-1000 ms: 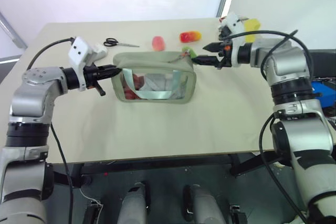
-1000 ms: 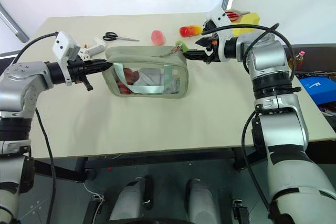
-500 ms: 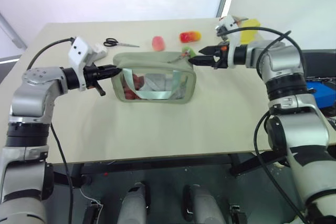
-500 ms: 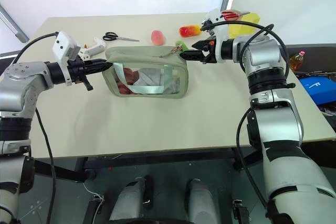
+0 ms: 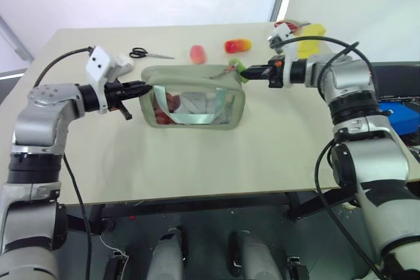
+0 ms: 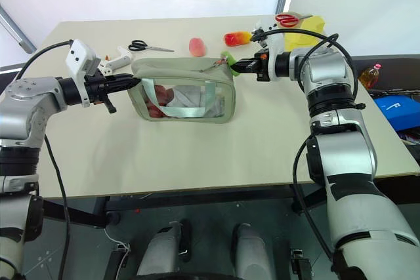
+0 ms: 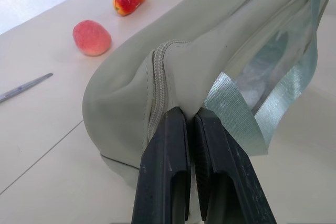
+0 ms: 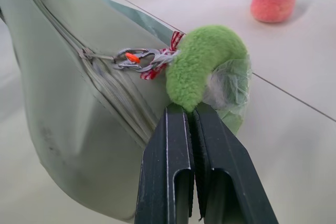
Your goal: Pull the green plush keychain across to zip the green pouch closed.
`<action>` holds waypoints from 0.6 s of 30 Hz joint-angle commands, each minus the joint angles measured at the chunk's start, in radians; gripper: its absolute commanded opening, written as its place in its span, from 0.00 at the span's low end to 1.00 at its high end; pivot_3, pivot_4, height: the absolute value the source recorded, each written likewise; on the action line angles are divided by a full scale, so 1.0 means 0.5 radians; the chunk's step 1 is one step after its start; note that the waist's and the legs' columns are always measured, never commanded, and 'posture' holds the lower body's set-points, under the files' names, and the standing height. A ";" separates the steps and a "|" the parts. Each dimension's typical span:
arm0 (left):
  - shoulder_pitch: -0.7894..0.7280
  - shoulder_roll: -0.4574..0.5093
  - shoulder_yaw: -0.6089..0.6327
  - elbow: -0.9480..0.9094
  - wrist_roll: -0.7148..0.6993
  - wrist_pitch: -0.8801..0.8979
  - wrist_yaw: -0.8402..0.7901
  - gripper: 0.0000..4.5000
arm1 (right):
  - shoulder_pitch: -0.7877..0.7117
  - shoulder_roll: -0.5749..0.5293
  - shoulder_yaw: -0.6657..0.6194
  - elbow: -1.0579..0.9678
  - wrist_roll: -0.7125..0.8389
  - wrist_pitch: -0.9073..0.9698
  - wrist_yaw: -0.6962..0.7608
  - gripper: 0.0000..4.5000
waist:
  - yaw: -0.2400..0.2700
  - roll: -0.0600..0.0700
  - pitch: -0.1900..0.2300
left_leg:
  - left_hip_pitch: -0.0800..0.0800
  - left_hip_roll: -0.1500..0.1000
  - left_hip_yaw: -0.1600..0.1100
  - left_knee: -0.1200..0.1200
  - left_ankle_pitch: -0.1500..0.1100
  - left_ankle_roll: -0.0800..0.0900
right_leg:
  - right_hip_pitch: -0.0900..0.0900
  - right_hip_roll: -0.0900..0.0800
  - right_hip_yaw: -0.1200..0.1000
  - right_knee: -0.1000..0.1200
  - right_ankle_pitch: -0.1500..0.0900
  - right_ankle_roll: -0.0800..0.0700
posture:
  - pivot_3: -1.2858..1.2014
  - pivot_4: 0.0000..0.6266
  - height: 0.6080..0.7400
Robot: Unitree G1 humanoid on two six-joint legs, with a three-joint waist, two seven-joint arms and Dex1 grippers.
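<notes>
1. Closest in, the green pouch [image 5: 193, 96] stands on the table [image 5: 197, 162], clear window facing front, zip seam along the top.
2. The left gripper [image 7: 190, 124] is pinched tight on the fabric at the pouch's left end, right by the end of the zip. That's the anchor, so I'd say just hold firm and don't let the bag drag.
3. At the right end, the right gripper [image 8: 190, 111] is clamped on the green plush keychain [image 8: 207, 66], which hangs off the zip pull by a little metal clip [image 8: 134, 59].
4. My take: pull straight along the zip line, low and steady, so the clip doesn't twist or the plush slip out.
5. Further back: scissors [image 5: 149, 53], a pink lump [image 5: 198, 53] and a red-and-yellow toy [image 5: 237, 45], all well clear.
</notes>
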 commanded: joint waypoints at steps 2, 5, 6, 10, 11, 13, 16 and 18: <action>0.019 0.021 0.018 -0.052 -0.004 0.019 0.010 0.00 | 0.060 -0.225 0.058 -0.330 -0.151 -0.194 -0.003 0.01 | 0.005 0.000 0.000 | 0.000 0.000 0.000 0.000 0.000 0.000 | 0.000 0.000 0.000 0.000 0.000 0.000 | 0.52 0.24 1.00; 0.052 0.033 0.035 -0.082 -0.016 0.037 0.014 0.00 | 0.168 -0.362 0.067 -0.548 -0.223 -0.226 -0.051 0.01 | 0.002 0.000 0.000 | -0.001 0.000 0.000 0.000 0.000 0.000 | 0.000 0.000 0.000 -0.001 0.000 0.000 | 0.52 0.24 1.00; 0.063 0.036 0.039 -0.092 -0.020 0.042 0.015 0.00 | 0.197 -0.393 0.061 -0.606 -0.236 -0.218 -0.066 0.01 | 0.002 0.000 0.000 | -0.001 0.000 0.000 0.000 0.000 0.000 | 0.000 -0.001 0.000 -0.001 -0.001 0.000 | 0.52 0.24 1.00; 0.076 0.040 0.044 -0.105 -0.025 0.051 0.019 0.00 | 0.280 -0.470 0.022 -0.740 -0.270 -0.169 -0.155 0.01 | -0.004 0.000 0.000 | 0.000 0.000 0.000 0.000 0.000 -0.001 | -0.001 0.000 0.000 -0.001 0.000 0.000 | 0.52 0.24 1.00; 0.073 0.040 0.043 -0.102 -0.025 0.054 0.021 0.00 | 0.306 -0.479 0.018 -0.759 -0.277 -0.165 -0.178 0.01 | -0.004 0.000 0.000 | 0.001 0.000 0.000 -0.001 0.000 -0.001 | -0.001 0.000 0.000 -0.001 0.000 -0.001 | 0.52 0.24 1.00; 0.066 0.041 0.041 -0.096 -0.024 0.053 0.023 0.00 | 0.378 -0.491 0.029 -0.781 -0.298 -0.191 -0.211 0.01 | -0.002 0.000 0.000 | 0.001 0.000 0.000 0.000 0.000 -0.001 | -0.001 0.000 0.000 -0.001 0.000 -0.001 | 0.52 0.24 1.00; 0.062 0.040 0.037 -0.101 -0.028 0.058 0.029 0.00 | 0.499 -0.451 0.041 -0.781 -0.321 -0.220 -0.295 0.01 | 0.004 0.000 0.000 | 0.000 0.000 0.000 0.000 0.000 -0.001 | 0.000 -0.001 0.000 -0.002 0.000 -0.001 | 0.52 0.24 1.00; 0.069 0.040 0.038 -0.110 -0.032 0.063 0.034 0.00 | 0.623 -0.339 0.044 -0.809 -0.286 -0.182 -0.360 0.01 | -0.001 -0.001 0.000 | 0.000 0.000 0.000 0.000 0.000 0.000 | 0.001 -0.001 0.000 -0.003 0.000 -0.001 | 0.52 0.24 1.00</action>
